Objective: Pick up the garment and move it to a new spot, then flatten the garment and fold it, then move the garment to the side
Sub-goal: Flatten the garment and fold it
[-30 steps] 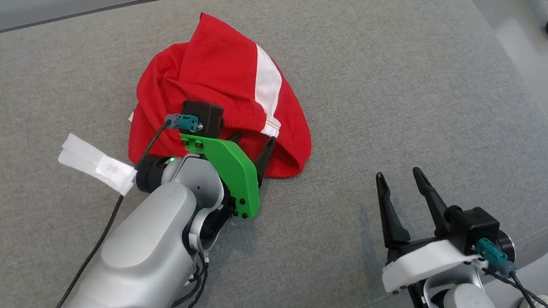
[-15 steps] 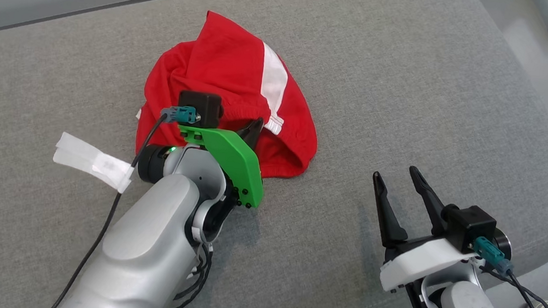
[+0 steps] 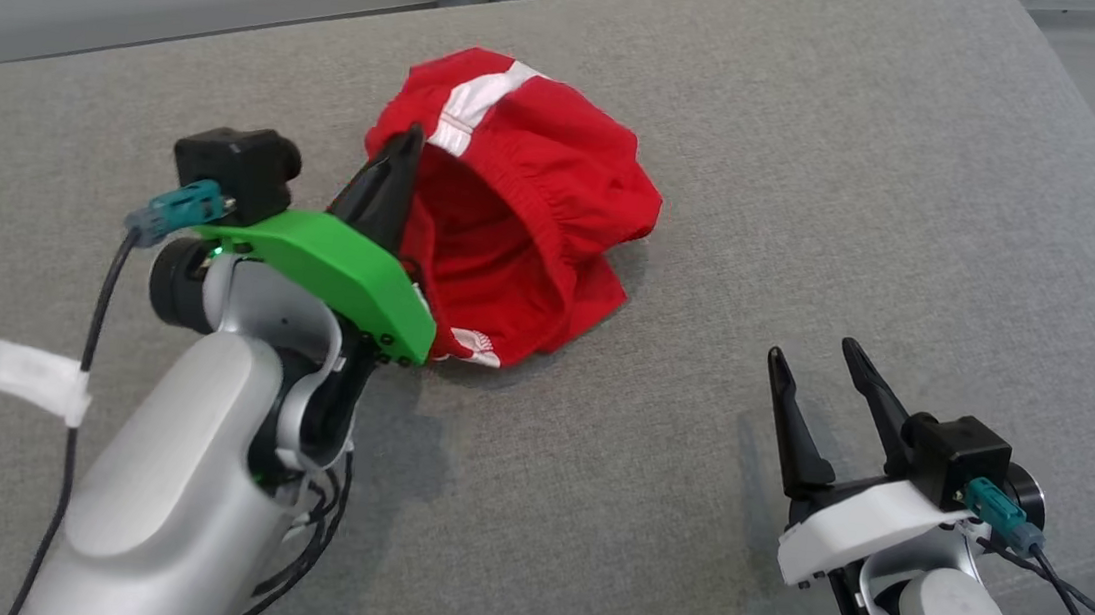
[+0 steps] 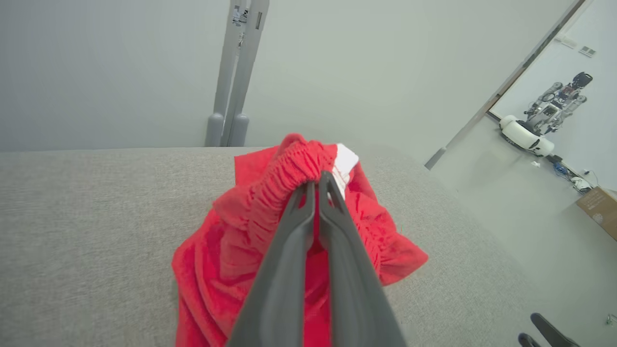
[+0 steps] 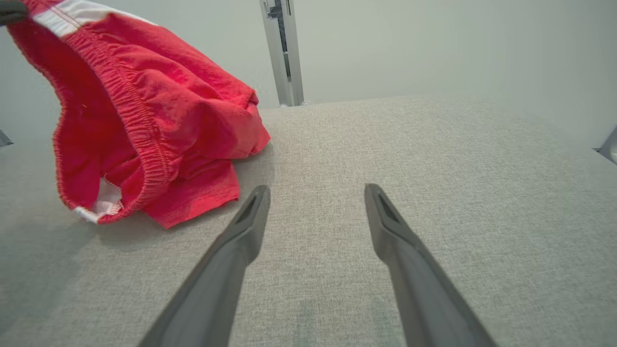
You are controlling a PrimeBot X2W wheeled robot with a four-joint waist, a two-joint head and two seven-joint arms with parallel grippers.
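Soft, even light is washing over all three views, probably coming from overhead. Nothing is glaring. On the grey cushion (image 3: pixel 717 213) the red garment (image 3: pixel 538 196) is throwing a faint, fuzzy-edged shadow along its near side, and a broader dim patch is lying beneath the arm of the left gripper (image 3: pixel 404 145). Just left of the right gripper (image 3: pixel 812 353) a pale shadow is showing. Both wrist views are bending at the edges — the grey post (image 4: pixel 236 72) is leaning — and the fingers (image 5: pixel 217 289) nearest each lens are blurring slightly. The far room (image 4: pixel 554 72) is looking brighter and washed out.
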